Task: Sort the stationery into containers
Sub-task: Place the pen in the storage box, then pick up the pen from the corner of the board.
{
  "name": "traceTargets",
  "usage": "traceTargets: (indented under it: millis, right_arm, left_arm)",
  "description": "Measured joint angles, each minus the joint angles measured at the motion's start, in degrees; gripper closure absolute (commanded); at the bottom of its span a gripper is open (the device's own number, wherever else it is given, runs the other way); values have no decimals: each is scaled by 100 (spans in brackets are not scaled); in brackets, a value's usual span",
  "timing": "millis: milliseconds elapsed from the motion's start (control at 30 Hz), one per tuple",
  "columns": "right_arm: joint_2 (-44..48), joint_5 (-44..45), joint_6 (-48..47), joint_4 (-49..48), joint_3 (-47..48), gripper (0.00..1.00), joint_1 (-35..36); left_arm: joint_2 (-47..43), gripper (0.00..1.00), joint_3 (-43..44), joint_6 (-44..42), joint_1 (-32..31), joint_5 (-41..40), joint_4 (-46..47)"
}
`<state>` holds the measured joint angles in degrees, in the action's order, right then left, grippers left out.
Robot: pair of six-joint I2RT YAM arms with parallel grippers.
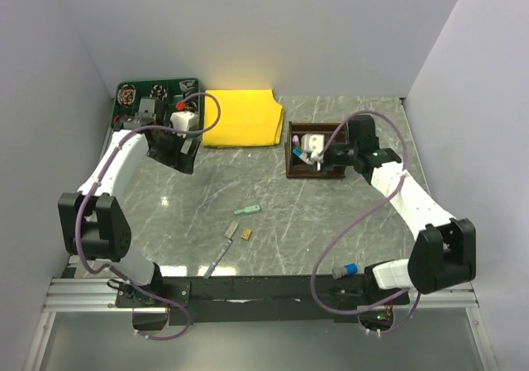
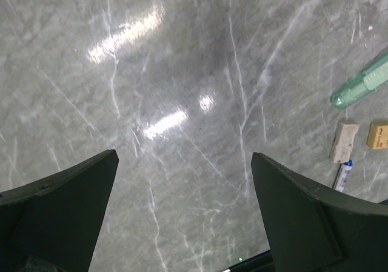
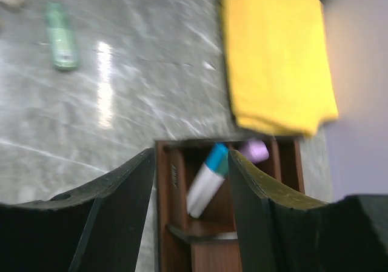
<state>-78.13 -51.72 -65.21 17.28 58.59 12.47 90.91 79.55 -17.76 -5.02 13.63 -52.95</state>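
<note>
The organiser (image 1: 318,173) is a dark brown wooden box with divided compartments. It stands on the grey marble table (image 1: 331,222) at centre right of the top view, near the folded yellow cloth (image 1: 241,116), which lies to its upper left. In the right wrist view, the right fingers (image 3: 121,187) stand parted on either side of an open compartment and grip nothing. Inside that compartment a blue-capped marker (image 3: 203,190) with a short white body leans with its cap uppermost. A purple-capped marker (image 3: 254,151) shows just beyond it, blurred. The remaining stationery lies loose on the table at lower centre of the top view, well apart from the organiser. It comprises a translucent green marker (image 1: 246,211) lying on its side and, below it, a pale block (image 2: 344,142) and a tan block (image 2: 378,134) side by side. A thin pen (image 1: 216,259) with a white body and a blue mark lies lowest. The left fingers (image 2: 73,193) are spread wide over bare table with nothing between them, and the loose items sit at the right edge of the left wrist view. A dark green tray (image 1: 190,82) at upper left of the top view holds coiled round items (image 1: 126,96).
</note>
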Motion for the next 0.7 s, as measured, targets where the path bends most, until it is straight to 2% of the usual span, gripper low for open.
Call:
traceTargets:
  millis: [167, 300, 467, 600, 700]
  right_arm:
    - [127, 367, -905, 1362, 413, 41, 1200]
    - [-210, 815, -1128, 2168, 949, 41, 2459]
    - [-1504, 1300, -1154, 3270, 2610, 44, 3932]
    - [-2859, 1958, -1049, 4013, 3941, 47, 4935]
    - [-3611, 2288, -907, 4352, 4385, 50, 5587]
  left_arm:
    - [-402, 1, -442, 199, 61, -125, 44]
    - [-568, 1, -595, 284, 507, -74, 87]
    - [-264, 0, -546, 452, 1272, 173, 262]
    - [-96, 1, -549, 719, 1340, 332, 505]
    - [-133, 1, -564, 894, 1320, 444, 702]
